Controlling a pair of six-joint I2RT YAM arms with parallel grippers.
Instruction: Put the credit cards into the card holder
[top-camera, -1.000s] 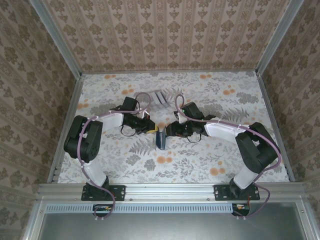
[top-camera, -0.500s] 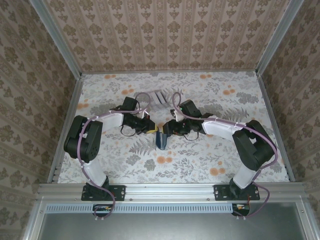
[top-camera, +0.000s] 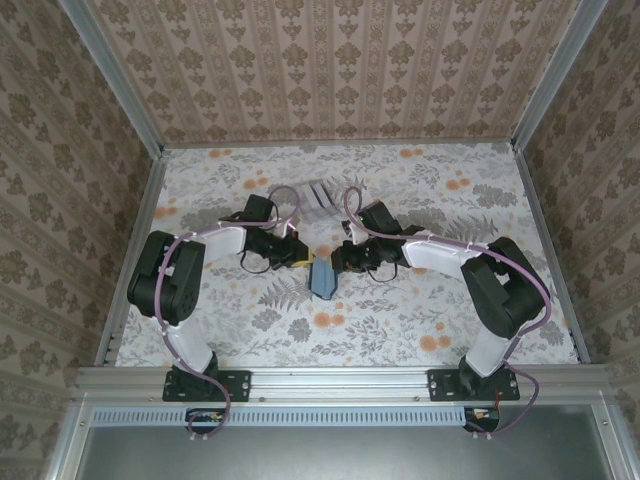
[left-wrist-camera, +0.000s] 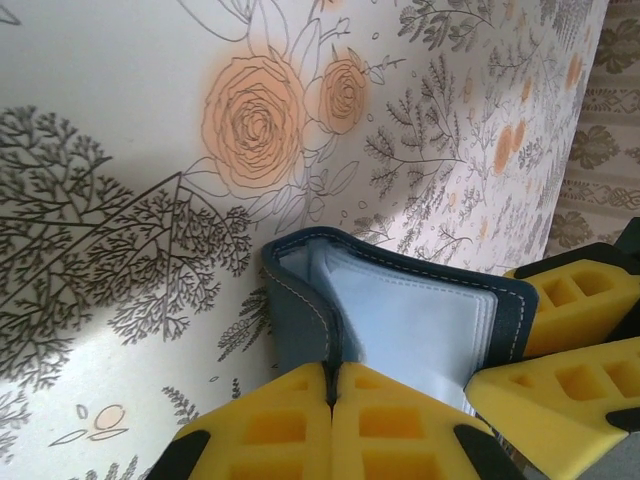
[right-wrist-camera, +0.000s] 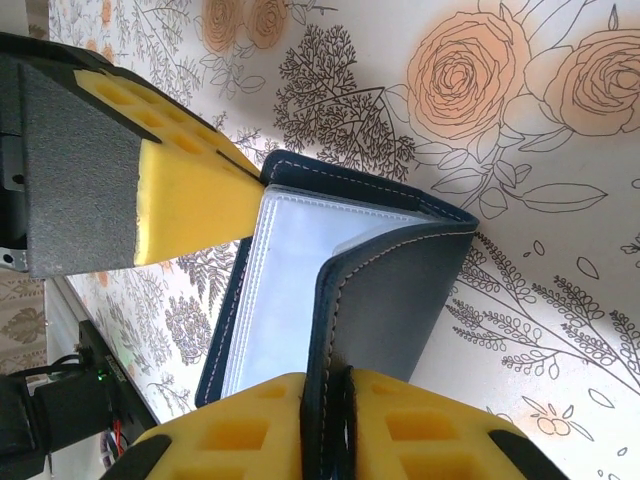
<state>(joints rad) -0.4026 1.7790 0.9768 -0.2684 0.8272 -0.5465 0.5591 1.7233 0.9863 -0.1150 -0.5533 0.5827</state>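
The dark navy card holder (top-camera: 322, 280) stands partly open on the flowered table between both grippers. My left gripper (top-camera: 303, 257) is shut on one cover edge. In the left wrist view that navy cover (left-wrist-camera: 300, 320) runs into the seam of my gripper (left-wrist-camera: 333, 378), and pale blue inner sleeves (left-wrist-camera: 420, 330) show. My right gripper (top-camera: 340, 258) is shut on the other cover. In the right wrist view the card holder (right-wrist-camera: 390, 300) is pinched at my gripper (right-wrist-camera: 345, 385), with a left gripper finger (right-wrist-camera: 190, 190) at the far flap. The credit cards are out of view.
A pale grey slotted rack (top-camera: 320, 194) lies behind the grippers toward the back wall. Patterned walls (top-camera: 330, 70) enclose the table on three sides, with metal rails (top-camera: 135, 250) along the edges. Bare floral tabletop (top-camera: 330, 330) lies in front of the holder.
My right gripper has shifted slightly left and closed on the holder's right cover. The holder has spread open, showing its pale inside from above. The left gripper stays shut in place.
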